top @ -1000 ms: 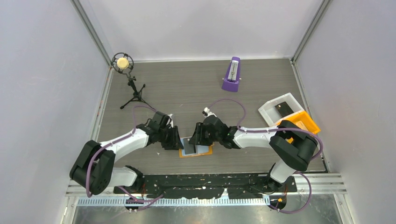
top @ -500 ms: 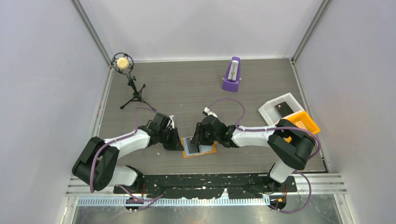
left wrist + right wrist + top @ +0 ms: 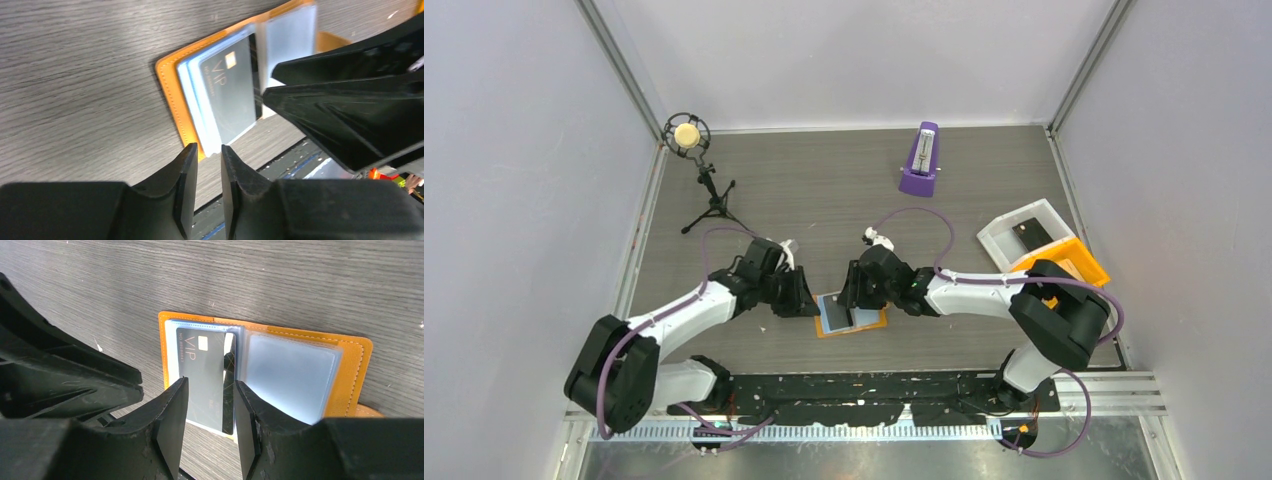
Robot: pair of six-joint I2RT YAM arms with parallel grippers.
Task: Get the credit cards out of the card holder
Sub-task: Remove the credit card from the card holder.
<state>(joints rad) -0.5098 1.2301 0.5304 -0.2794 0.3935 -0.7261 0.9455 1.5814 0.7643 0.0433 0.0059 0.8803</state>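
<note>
The orange card holder (image 3: 871, 322) lies open on the table between my two grippers. In the left wrist view its orange edge (image 3: 172, 95) frames a dark grey "VIP" card (image 3: 232, 95) on a stack of light blue cards (image 3: 200, 120). My left gripper (image 3: 209, 150) has its jaws a narrow gap apart, and the stack's near corner sits just at its tips. My right gripper (image 3: 211, 385) is open and straddles the near edge of the VIP card (image 3: 202, 375). The holder's (image 3: 357, 370) right half shows a clear sleeve (image 3: 287, 375). In the top view the left gripper (image 3: 807, 300) and the right gripper (image 3: 851, 297) flank the holder.
A purple metronome (image 3: 919, 160) stands at the back. A microphone on a tripod (image 3: 688, 135) is at the back left. A white bin (image 3: 1024, 232) with a black card and an orange bin (image 3: 1064, 262) sit at the right. The black rail (image 3: 864, 385) runs along the near edge.
The card holder has shifted slightly right and turned a little. The left gripper has barely moved and the left elbow has swung outward. The right gripper has stayed over the holder.
</note>
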